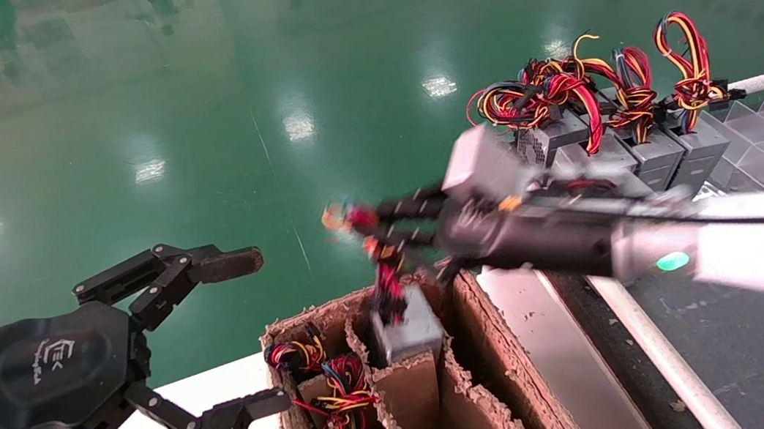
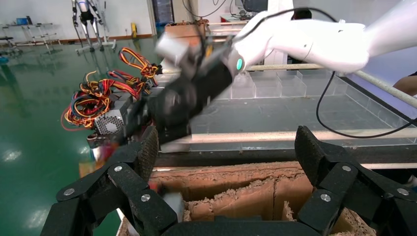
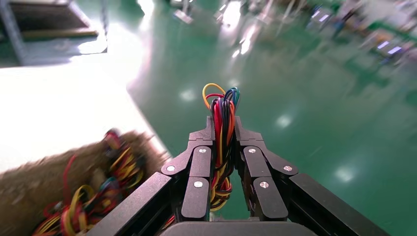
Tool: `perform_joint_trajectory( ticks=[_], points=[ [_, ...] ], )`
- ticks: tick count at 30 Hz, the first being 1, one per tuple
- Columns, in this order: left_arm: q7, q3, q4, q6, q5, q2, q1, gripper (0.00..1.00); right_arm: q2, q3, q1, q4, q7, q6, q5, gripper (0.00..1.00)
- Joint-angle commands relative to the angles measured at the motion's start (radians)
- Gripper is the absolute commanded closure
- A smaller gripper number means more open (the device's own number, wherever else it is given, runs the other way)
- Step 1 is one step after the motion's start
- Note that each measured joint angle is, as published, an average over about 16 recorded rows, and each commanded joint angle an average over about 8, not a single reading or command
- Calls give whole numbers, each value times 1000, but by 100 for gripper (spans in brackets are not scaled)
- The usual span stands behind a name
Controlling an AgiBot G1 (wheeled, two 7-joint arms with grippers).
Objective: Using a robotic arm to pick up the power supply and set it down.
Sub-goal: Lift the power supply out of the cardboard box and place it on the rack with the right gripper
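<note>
Right wrist view: right gripper [image 3: 223, 147] clamped on wires [image 3: 222, 123] of supply [image 1: 408, 329], hanging partly out of box [image 1: 471, 306]. Likely heavy, rigid metal on a soft tether; prone to swing, so safer gripped by the casing. Left gripper [image 1: 239, 336] beside box, jaws apart.

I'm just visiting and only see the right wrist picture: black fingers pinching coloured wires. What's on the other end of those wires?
Observer: A small grey power supply, hanging from the right gripper at the mouth of a slot in a brown cardboard divider box.
Visitor: Is the other hand helping?
Observer: No. The left gripper hangs open beside the box, holding nothing.
Visitor: Any more of those grey boxes?
Observer: Yes, a row of power supplies stands behind the right arm.
</note>
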Motion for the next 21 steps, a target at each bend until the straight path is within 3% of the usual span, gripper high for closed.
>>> perform_joint_trajectory(
  ticks=[1,11,21],
  points=[
    [0,0,0,0,0,0,0,0,34,28,-12,47,6,13,26,100],
    [0,0,0,0,0,0,0,0,196,202,-25,126,15,4,213,100],
    [0,0,0,0,0,0,0,0,337,341,9,57,-61,-18,296,100]
  ],
)
